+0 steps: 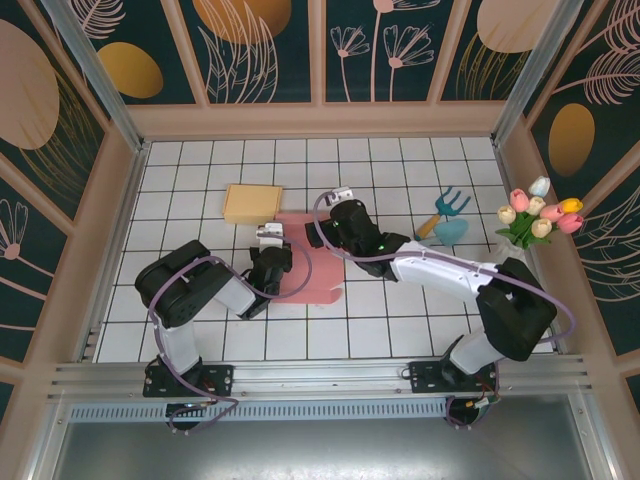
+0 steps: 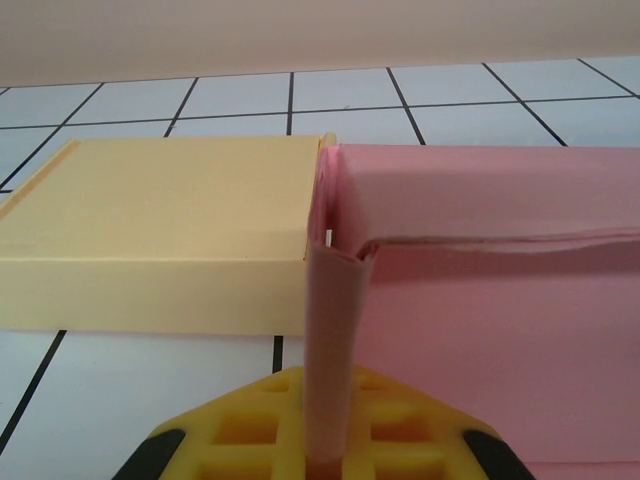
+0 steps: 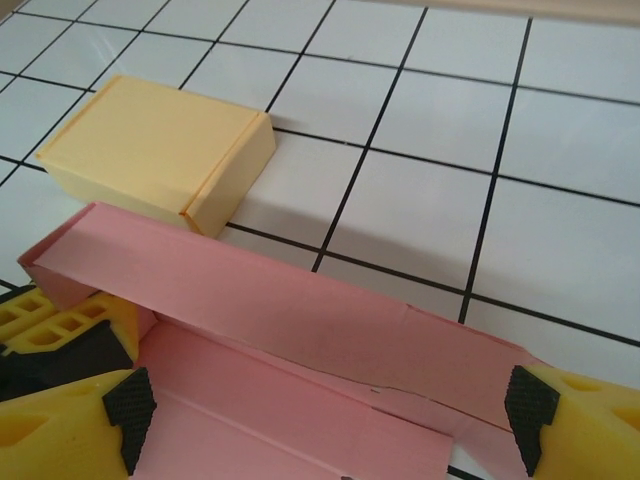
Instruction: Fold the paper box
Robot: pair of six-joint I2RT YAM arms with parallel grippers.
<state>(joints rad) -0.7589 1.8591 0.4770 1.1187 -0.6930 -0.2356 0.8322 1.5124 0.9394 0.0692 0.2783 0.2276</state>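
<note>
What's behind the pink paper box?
A yellow box lies just beyond the pink paper box, at its far left corner. The right arm hides what lies beyond its far right side.

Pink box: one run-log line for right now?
pink box: partly folded | left hand: shut on its corner flap | right hand: open, over raised wall | yellow box: closed, alongside

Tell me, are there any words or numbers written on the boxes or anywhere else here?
There is no writing that can be read.
The yellow box is plain, with no letters or numbers.
The pink paper box is plain too.
The walls have only flower and leaf drawings, no words.
</note>
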